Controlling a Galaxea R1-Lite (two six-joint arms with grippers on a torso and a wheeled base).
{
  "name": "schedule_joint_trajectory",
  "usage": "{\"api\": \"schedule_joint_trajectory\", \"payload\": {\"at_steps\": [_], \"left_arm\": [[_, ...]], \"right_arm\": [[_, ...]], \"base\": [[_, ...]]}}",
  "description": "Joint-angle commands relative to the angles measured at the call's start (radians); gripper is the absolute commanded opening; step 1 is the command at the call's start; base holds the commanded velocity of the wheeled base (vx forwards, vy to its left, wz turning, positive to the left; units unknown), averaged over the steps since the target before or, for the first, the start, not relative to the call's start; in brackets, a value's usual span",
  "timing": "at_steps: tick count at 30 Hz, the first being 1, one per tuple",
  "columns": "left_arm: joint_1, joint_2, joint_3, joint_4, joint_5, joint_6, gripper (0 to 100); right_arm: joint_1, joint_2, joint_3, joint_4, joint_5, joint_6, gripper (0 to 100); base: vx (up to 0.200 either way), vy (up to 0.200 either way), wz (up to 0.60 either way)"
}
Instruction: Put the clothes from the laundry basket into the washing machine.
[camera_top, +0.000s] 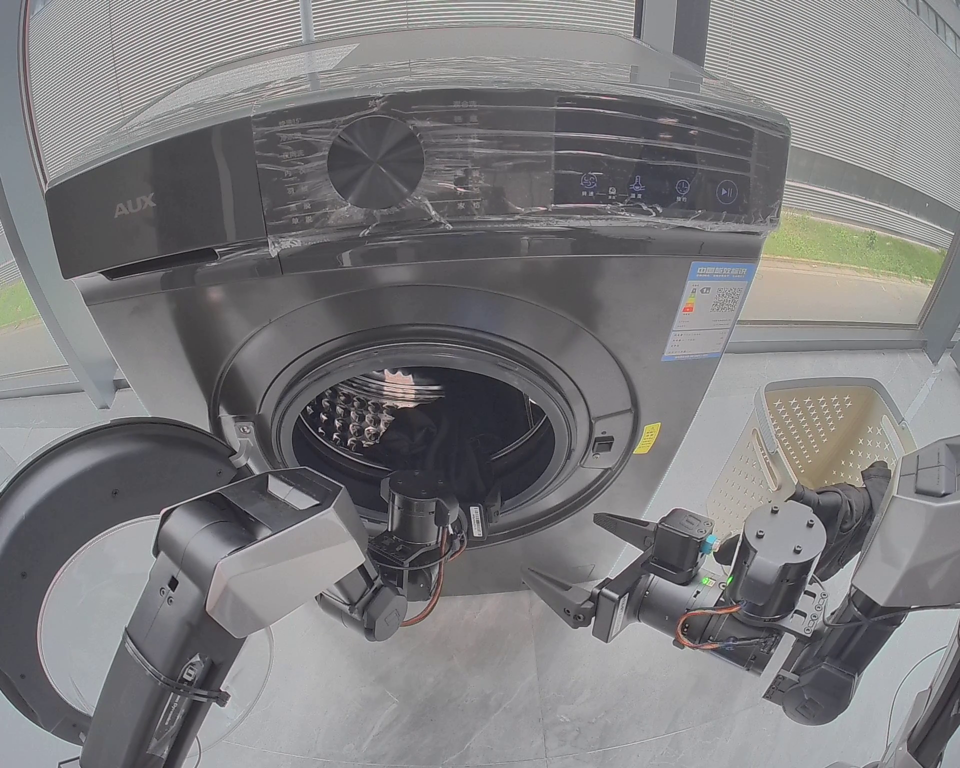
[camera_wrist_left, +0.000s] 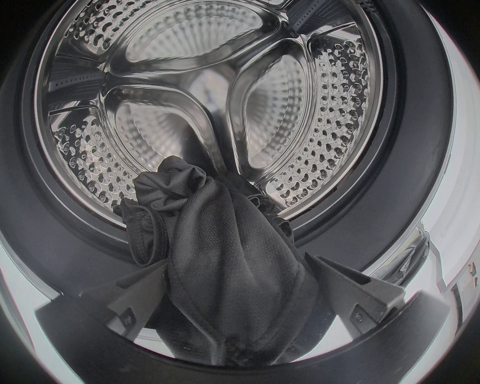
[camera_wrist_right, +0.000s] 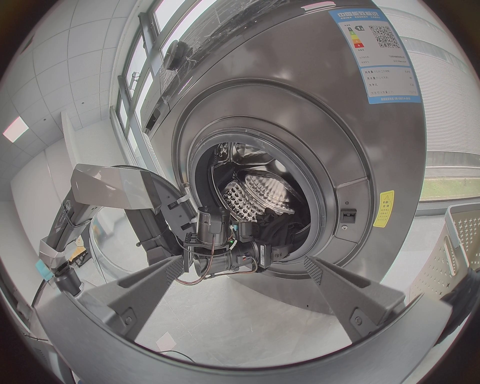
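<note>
The washing machine stands with its round door swung open to the left. My left gripper is at the lip of the steel drum. Its fingers are spread wide, and a black garment bunches between them and lies over the dark door seal. In the head view this left gripper is in the lower part of the drum opening. My right gripper hangs open and empty in front of the machine, low and to the right. The cream laundry basket stands at the right with dark clothing over its near edge.
The open door takes up the floor space at the left beside my left arm. Grey tiled floor lies in front of the machine. Glass walls and metal posts stand behind and beside it. The basket sits close to the machine's right side.
</note>
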Motion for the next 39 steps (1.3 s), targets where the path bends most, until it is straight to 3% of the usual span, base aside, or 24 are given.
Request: {"api": "schedule_joint_trajectory", "payload": {"at_steps": [1,9,10,19,24,31,39], "left_arm": [[0.002,0.0,-0.009,-0.001,0.001,-0.003,100],[0.001,-0.018,0.003,0.0,0.001,-0.001,100],[0.001,-0.018,0.003,0.0,0.001,-0.001,0],[0.008,-0.02,-0.026,0.002,0.001,-0.003,0],[0.051,-0.016,-0.145,0.0,0.019,-0.001,0],[0.082,0.011,-0.308,-0.009,0.08,0.005,0],[0.09,0.036,-0.363,-0.011,0.082,0.02,0]], "right_arm": [[0.0,0.0,0.001,-0.001,0.001,0.0,100],[0.0,0.0,-0.001,-0.001,0.001,0.0,100],[0.0,0.0,-0.001,-0.001,0.001,0.0,100],[0.0,0.0,-0.004,-0.001,0.001,0.0,100],[0.0,0.0,-0.003,-0.001,0.001,0.0,100],[0.002,0.0,-0.006,-0.001,0.002,0.0,100],[0.0,-0.002,-0.004,0.001,0.001,0.0,100]], "base": [[0.0,0.0,0.0],[0.0,0.0,0.0],[0.0,0.0,0.0],[0.0,0.0,0.0],[0.0,0.0,0.0],[0.0,0.0,0.0],[0.0,0.0,0.0]]}}
